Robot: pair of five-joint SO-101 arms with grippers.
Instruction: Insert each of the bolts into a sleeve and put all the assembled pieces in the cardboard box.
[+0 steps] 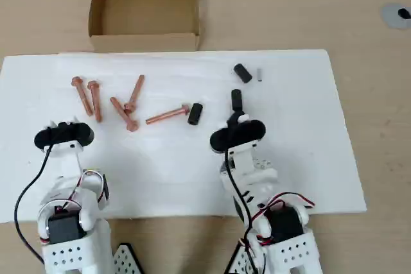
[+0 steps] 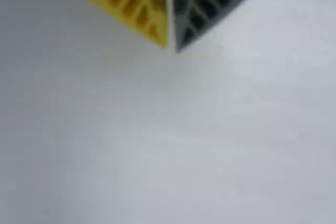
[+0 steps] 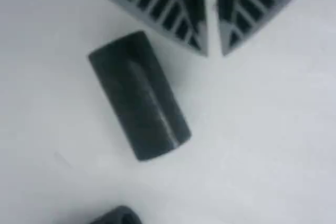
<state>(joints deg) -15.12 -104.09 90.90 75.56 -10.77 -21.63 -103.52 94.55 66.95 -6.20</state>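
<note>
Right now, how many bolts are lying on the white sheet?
5: leftmost bolt, second bolt beside it, third bolt and fourth bolt touching mid-sheet, fifth bolt by a black sleeve. None looks hidden.

Copper-pink bolts (image 1: 166, 116), black sleeves (image 1: 194, 113)

Bolts (image 1: 122, 113) left of sleeves (image 1: 194, 113), on sheet (image 1: 167, 165)

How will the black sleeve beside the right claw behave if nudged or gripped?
Likely rolls: the sleeve is a smooth cylinder lying on its side on the flat white mat. Probably rigid: its outline is straight, with no sag. The shiny streak along it hints at a slick surface, so the right claw might slip.
</note>
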